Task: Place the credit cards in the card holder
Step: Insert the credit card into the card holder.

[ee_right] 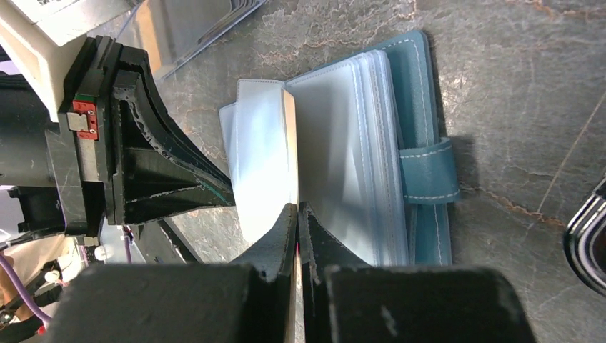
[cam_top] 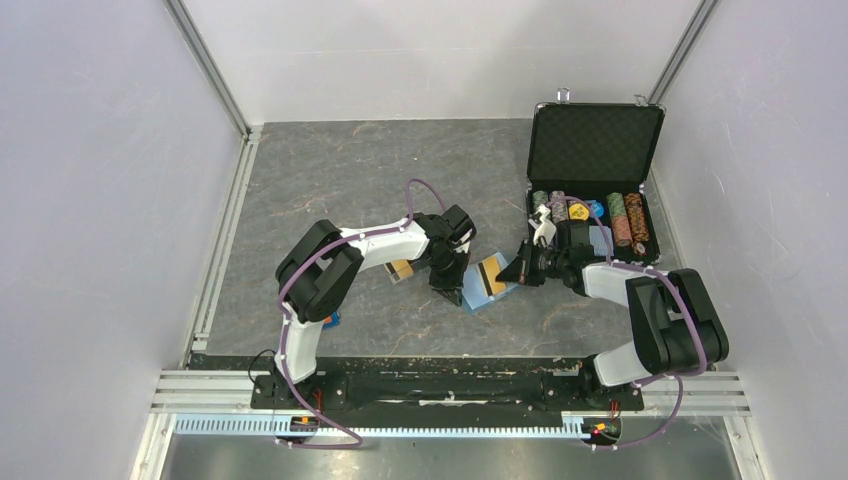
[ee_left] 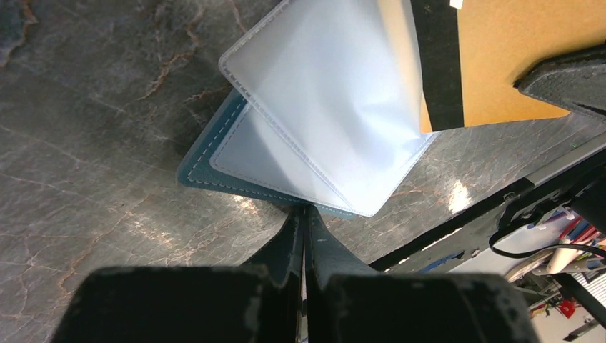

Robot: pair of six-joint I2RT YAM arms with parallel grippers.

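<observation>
Grey table, roomy left and far; black chip case at far-right edge; teal card holder open mid-table, left gripper clenched at its edge, right gripper pinching an orange credit card among its sleeves.

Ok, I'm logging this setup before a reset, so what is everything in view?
card holder: one, teal with clear sleeves, open at table centre.
credit cards: one orange with a black stripe, over the holder in the right fingers; more orange ones under the left arm, count unclear.
chip case: one, black, open, far right.
chips: several mixed-colour stacks, inside the case.
small blue-and-orange thing: one, by the left arm, mostly hidden.
table: grey marbled.
left fingers: shut, tips at the holder's edge.
right fingers: shut on the striped card.
</observation>
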